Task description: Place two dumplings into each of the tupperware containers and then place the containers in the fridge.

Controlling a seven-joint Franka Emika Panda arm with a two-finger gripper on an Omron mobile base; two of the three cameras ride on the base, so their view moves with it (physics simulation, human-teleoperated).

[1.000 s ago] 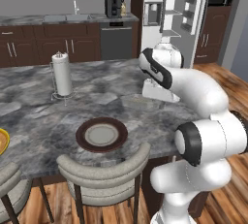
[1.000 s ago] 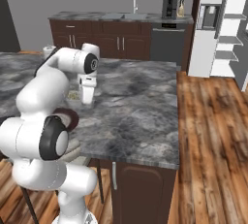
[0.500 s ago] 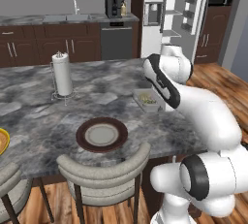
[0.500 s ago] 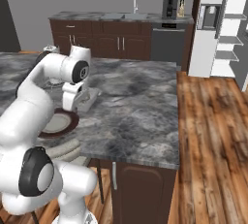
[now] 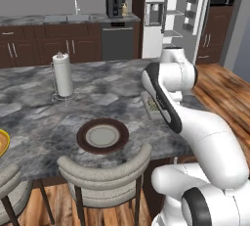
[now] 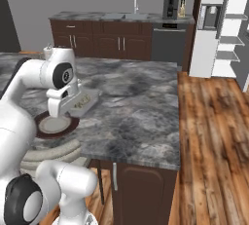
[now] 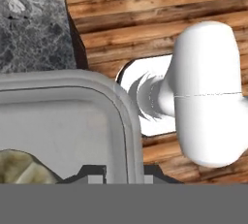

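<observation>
My gripper (image 7: 124,172) is shut on the rim of the clear greyish tupperware container (image 7: 63,126), and the rim runs between the two dark fingertips (image 7: 95,171). A beige wrinkled dumpling (image 7: 22,169) lies inside it at the lower left. The same container (image 5: 153,104) shows beside the arm's forearm over the counter's right part, with dumplings in it. From the right base view the container (image 6: 85,101) juts out from under the white hand. The fridge (image 5: 157,14) stands at the back with its door open and its white shelves showing (image 6: 232,34).
A dark brown plate (image 5: 102,136) sits near the counter's front edge, with a grey chair (image 5: 105,171) below it. A paper towel holder (image 5: 62,76) stands to the left, and a yellow plate (image 5: 2,142) at the far left edge. Wood floor (image 6: 214,136) lies right of the island.
The arm has swung and folded, its elbow sinking. The hand and the held container have come nearer the robot, toward the counter's near edge.
</observation>
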